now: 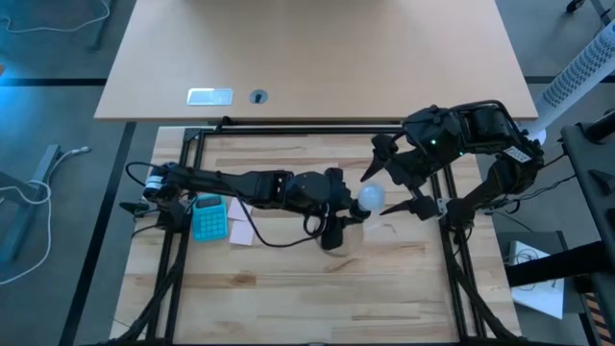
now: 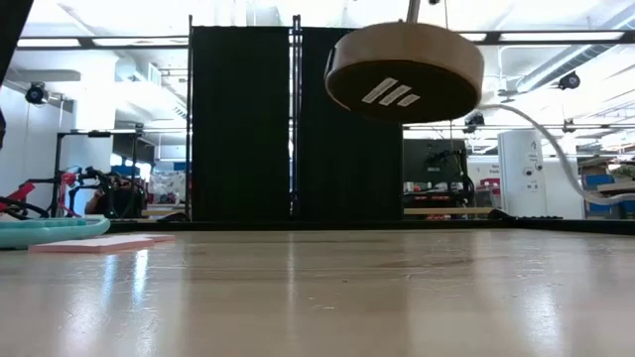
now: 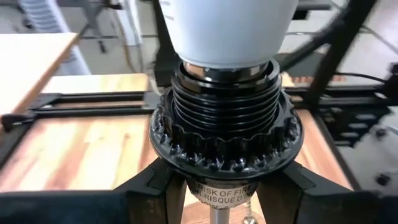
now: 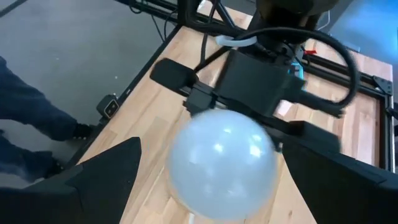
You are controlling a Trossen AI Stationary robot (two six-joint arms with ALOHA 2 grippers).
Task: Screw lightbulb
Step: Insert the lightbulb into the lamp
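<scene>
Lightbulb: you see the white lightbulb (image 1: 371, 199) between the two arms, its base seated in the black threaded socket (image 3: 225, 134); in the left wrist view the bulb (image 3: 225, 28) rises straight out of the socket's ribbed collar.
Left gripper: your left gripper (image 3: 214, 186) is closed on the socket, its dark jaws pressed against the stem just under the toothed collar, so the socket sits right in the jaws with the bulb beyond it.
Right gripper: your right gripper (image 4: 208, 186) has its jaws spread wide, one on each side of the bulb's glass (image 4: 222, 163); you cannot tell whether the pads touch the glass.
Wooden base: in the low view the round wooden base (image 2: 404, 71) hangs in the air well above the desk (image 2: 317, 297), its underside showing three pale stripes.
Cord: a white cord (image 2: 556, 149) curves away from the base.
Beside the left arm: a teal calculator (image 1: 209, 218) and a pink notepad (image 1: 241, 224) lie on the desk, well behind the left jaws, next to the arm.
Beyond the desk: a person's dark trouser legs show in the right wrist view, off past the desk's edge.
</scene>
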